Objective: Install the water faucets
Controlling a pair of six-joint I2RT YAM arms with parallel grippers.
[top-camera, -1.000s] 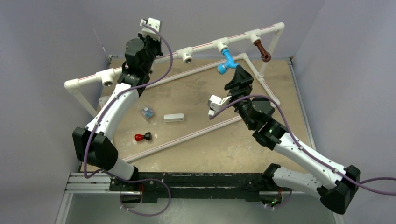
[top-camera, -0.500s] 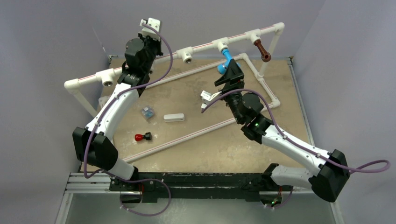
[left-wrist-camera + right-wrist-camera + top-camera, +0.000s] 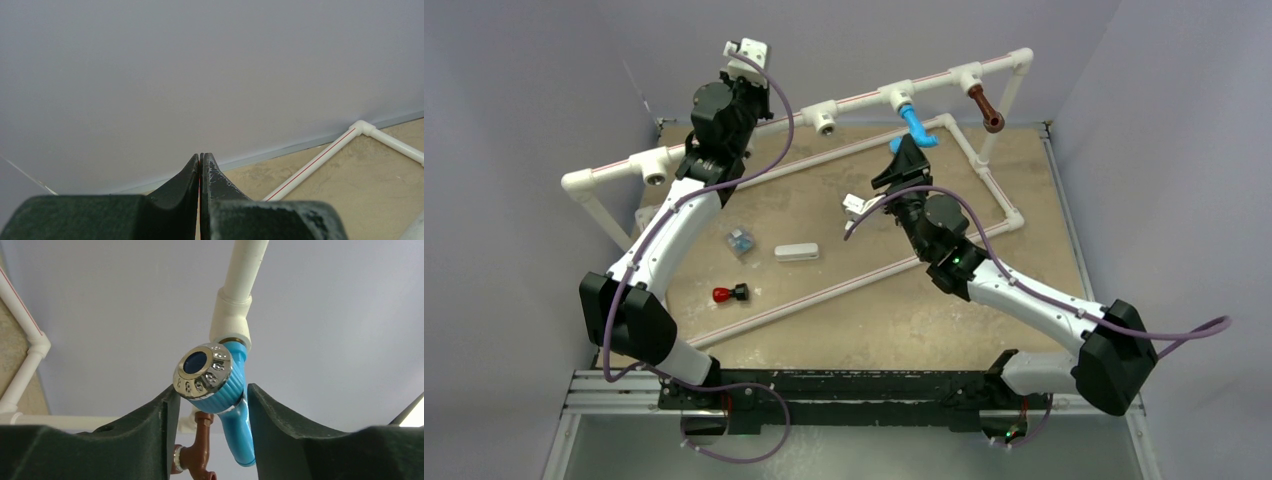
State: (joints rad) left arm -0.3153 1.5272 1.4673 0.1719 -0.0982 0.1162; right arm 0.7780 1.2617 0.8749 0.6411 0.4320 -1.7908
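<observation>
The bright blue faucet [image 3: 916, 127] sits screwed into a white tee on the raised pipe rail [image 3: 864, 97]. The dark brown faucet [image 3: 986, 108] hangs from the tee to its right. My right gripper [image 3: 902, 152] is open, with its jaws on either side of the blue faucet's silvery ribbed end. In the right wrist view the blue faucet [image 3: 220, 385] fills the gap of the right gripper [image 3: 212, 388]. The left finger is close to the chrome cap and the right finger stands slightly off. The brown faucet [image 3: 197, 450] shows behind. My left gripper [image 3: 200, 160] is shut and empty, raised at the back left.
Two tees on the rail stand open, one in the middle [image 3: 826, 123] and one at the left [image 3: 656, 175]. On the tan board lie a white block [image 3: 796, 252], a small blue-grey part [image 3: 741, 240] and a red-and-black part [image 3: 730, 294]. White floor pipes [image 3: 824, 293] cross the board.
My right arm has swung left and forward, and its gripper now straddles the blue faucet's end. The left arm has not moved.
</observation>
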